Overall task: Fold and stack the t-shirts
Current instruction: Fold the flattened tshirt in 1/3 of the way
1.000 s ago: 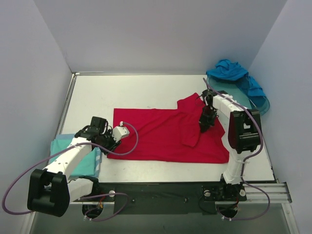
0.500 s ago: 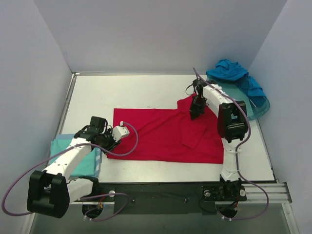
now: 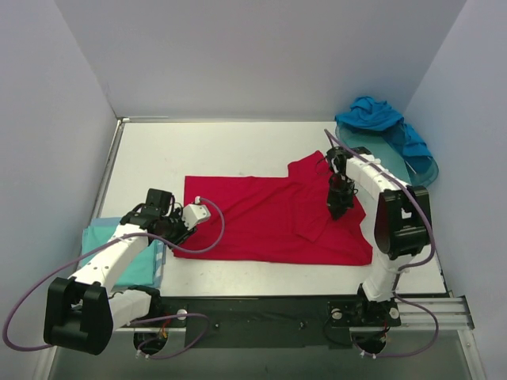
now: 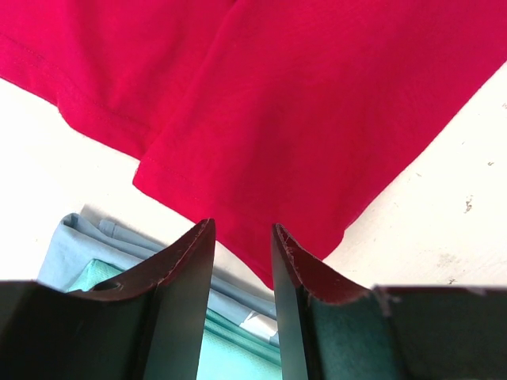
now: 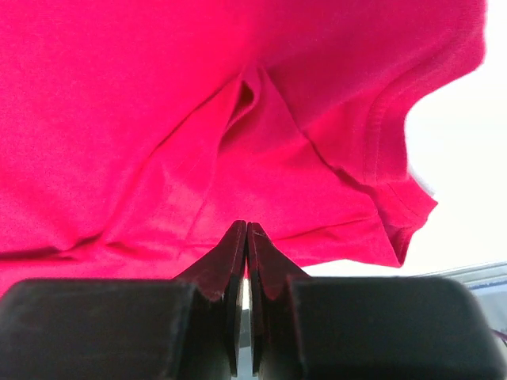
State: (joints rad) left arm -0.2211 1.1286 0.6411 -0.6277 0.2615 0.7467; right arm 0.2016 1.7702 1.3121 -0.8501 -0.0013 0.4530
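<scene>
The red t-shirt [image 3: 269,218] lies spread flat across the middle of the white tabletop [image 3: 198,150], with its right part folded over itself into a rumpled flap. The right claw [image 3: 337,207] stands over that flap, pointing down at the cloth. In the right wrist view the right claw [image 5: 247,226] has its fingers pressed tight together just above a raised crease in the red fabric; it seems to have nothing pinched, though the tips hide the contact point.

The left claw [image 3: 182,229] sits low at the shirt's near left corner. From the left wrist its fingers [image 4: 190,261] stand partly apart, and the gap between them is bare, with the red hem lying just beyond the tips.

The pale aqua t-shirt [image 3: 146,265] lies folded at the near left edge of the tabletop, partly under the left arm and just beside the red corner. The bright blue t-shirt [image 3: 372,115] is bunched at the far right corner, draped over the translucent teal tray [image 3: 424,170]
</scene>
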